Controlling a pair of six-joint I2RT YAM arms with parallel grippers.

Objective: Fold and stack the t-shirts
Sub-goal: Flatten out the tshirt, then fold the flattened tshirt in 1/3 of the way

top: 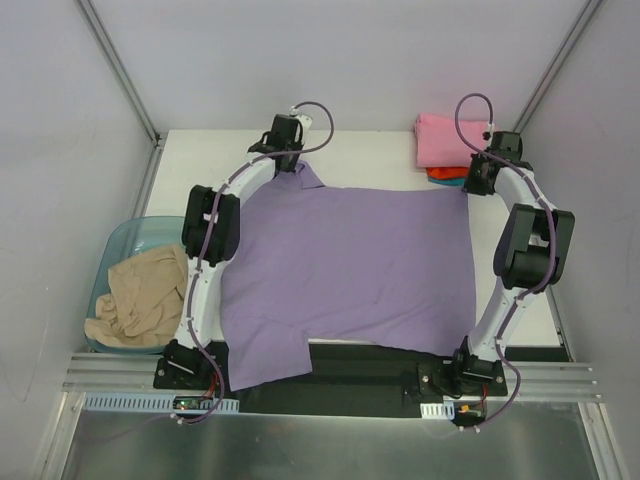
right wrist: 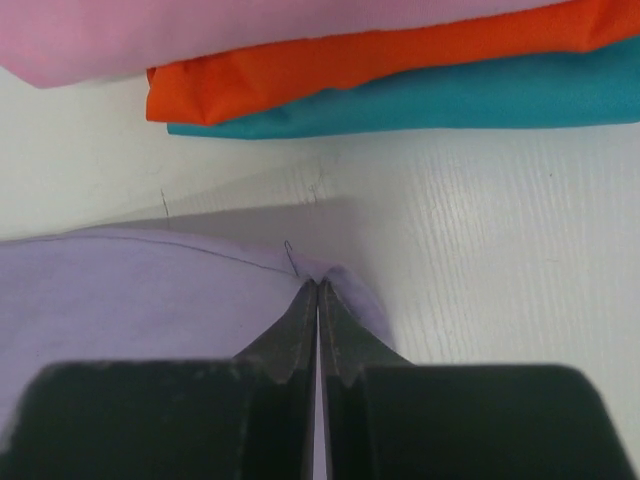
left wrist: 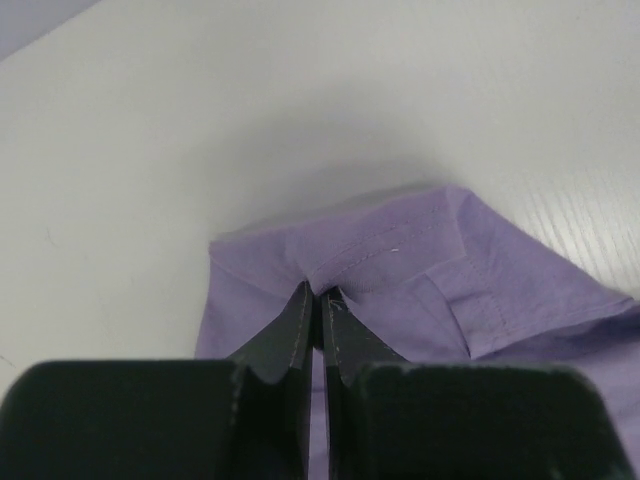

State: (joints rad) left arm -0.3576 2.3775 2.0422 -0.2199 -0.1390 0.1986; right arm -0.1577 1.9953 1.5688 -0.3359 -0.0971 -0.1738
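Lavender shirt [top: 350,270]: plain purple, no print; by its far right corner, a pink shirt [top: 445,138], an orange-red shirt [right wrist: 350,65] and a teal shirt [right wrist: 450,100], all 3 plain; left of it, a tan shirt [top: 140,295] in a translucent pale-blue bin [top: 125,235]; beneath it, a white table [top: 380,160].

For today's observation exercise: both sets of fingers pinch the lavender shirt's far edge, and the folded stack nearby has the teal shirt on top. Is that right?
Not quite: the pink shirt lies on top, the teal shirt at the bottom, as the right wrist view shows. The lavender shirt is pinched as said.
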